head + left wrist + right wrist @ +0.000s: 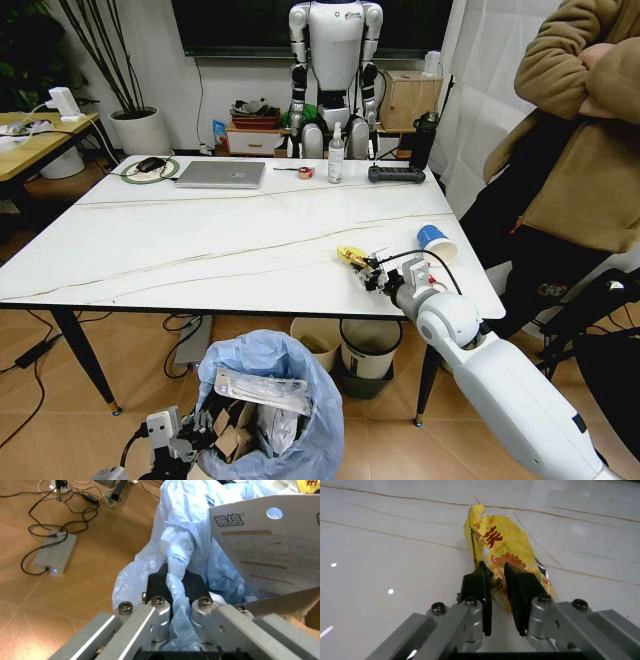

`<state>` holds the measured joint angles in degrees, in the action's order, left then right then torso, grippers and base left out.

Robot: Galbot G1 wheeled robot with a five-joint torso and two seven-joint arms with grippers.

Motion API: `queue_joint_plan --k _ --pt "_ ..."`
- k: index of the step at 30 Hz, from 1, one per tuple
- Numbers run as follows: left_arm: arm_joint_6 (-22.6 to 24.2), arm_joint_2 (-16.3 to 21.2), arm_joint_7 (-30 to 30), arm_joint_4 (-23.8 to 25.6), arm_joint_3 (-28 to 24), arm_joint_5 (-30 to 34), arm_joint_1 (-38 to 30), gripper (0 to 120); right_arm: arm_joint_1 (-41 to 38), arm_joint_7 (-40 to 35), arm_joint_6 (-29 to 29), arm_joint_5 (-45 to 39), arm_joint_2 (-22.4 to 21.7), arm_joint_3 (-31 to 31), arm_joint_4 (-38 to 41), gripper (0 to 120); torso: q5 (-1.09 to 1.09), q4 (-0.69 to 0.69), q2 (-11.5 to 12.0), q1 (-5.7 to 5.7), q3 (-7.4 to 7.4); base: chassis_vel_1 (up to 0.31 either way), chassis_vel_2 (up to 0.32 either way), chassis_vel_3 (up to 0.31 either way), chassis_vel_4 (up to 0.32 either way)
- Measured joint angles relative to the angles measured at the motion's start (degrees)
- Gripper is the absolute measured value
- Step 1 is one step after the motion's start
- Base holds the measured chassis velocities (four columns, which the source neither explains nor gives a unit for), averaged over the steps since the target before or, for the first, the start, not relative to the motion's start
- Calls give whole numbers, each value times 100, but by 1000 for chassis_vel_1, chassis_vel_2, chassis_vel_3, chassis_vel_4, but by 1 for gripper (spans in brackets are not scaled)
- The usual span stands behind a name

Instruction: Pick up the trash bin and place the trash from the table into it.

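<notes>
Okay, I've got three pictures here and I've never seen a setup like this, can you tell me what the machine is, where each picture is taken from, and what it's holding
This is a wheeled robot with two arms. One picture looks down from its head; the other two come from cameras on its wrists.

In the head view, the right gripper reaches over the white table. Its wrist camera shows the fingers closed on a yellow wrapper. A blue paper cup lies nearby. Farther back sit a laptop and a spray bottle.

Low down, the left gripper pinches the blue bag lining the trash bin, which already holds some cardboard and packaging. A person stands at the table's right side.
</notes>
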<state>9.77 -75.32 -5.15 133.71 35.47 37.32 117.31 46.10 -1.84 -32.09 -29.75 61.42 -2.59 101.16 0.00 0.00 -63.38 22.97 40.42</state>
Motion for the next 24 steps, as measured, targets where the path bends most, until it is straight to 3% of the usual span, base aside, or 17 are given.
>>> queue_joint_plan --k 3,8,16,19,24 --pt "4 28 -1 0 -4 24 -14 0 12 -3 27 -39 -17 1 59 0 1 0 0 0 0 0 0 0 0" --pt "8 62 -3 -2 -12 55 -27 0 54 -2 224 -316 -93 -30 282 0 1 1 0 0 0 0 0 0 0" --pt "11 145 -15 19 31 159 -44 0 816 549 919 -1502 -561 -134 1660 0 -1 -1 0 -1 -1 0 0 0 0" --pt "13 175 -17 58 51 182 -35 0 1307 1002 1204 -1751 -877 211 2377 0 -1 -1 -2 -2 -1 0 0 0 0" --pt "20 192 -34 82 61 201 -49 0 1579 1159 1344 -1749 -1018 648 2674 0 0 -1 -2 -2 -1 0 0 0 0"
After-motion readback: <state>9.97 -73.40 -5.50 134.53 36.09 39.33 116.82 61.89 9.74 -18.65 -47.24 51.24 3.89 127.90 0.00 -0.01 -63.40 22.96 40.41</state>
